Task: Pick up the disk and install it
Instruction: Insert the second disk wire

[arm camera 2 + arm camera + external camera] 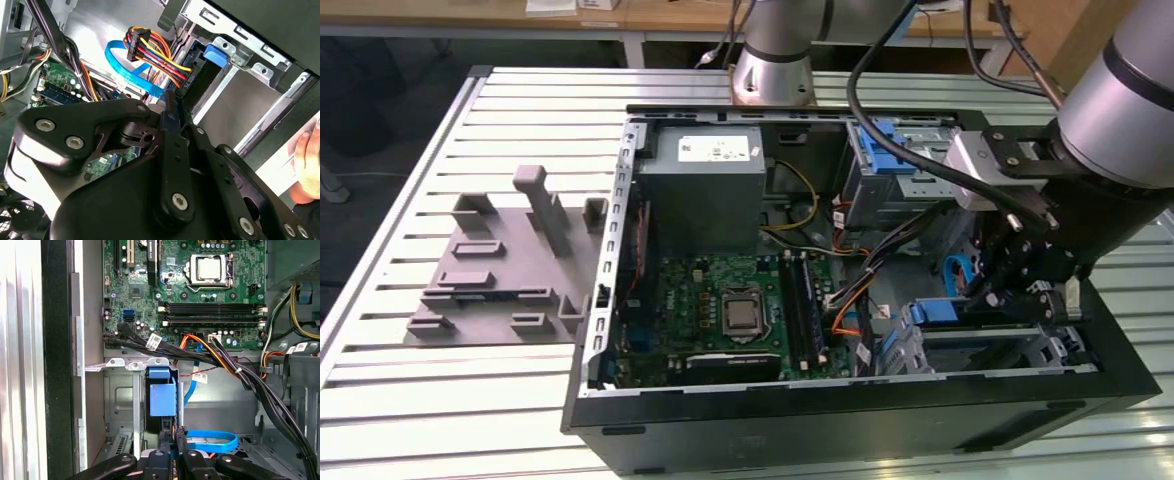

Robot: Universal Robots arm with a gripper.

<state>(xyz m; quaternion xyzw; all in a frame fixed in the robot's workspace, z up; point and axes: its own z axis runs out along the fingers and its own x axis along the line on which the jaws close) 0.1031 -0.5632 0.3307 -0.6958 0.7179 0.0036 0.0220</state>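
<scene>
The disk (161, 397), with its blue bracket, stands on edge in the metal drive cage (117, 395) at the corner of the open computer case (607, 300). My gripper (173, 437) sits just behind it. Its black fingers (165, 442) are pressed close together on the disk's thin rear edge. In the second wrist view the fingertips meet at the dark end of the disk (202, 80), below its blue tab. In the exterior view the gripper (1017, 300) hangs inside the case at the right, beside the blue bracket of the disk (945, 312).
Bundled power cables (220, 357) and a blue data cable (212, 440) run close around the cage. The motherboard (727, 310) and a grey power supply box (700, 175) fill the case. A grey fixture (507, 265) lies on the slatted table. A person's hand (306, 160) is nearby.
</scene>
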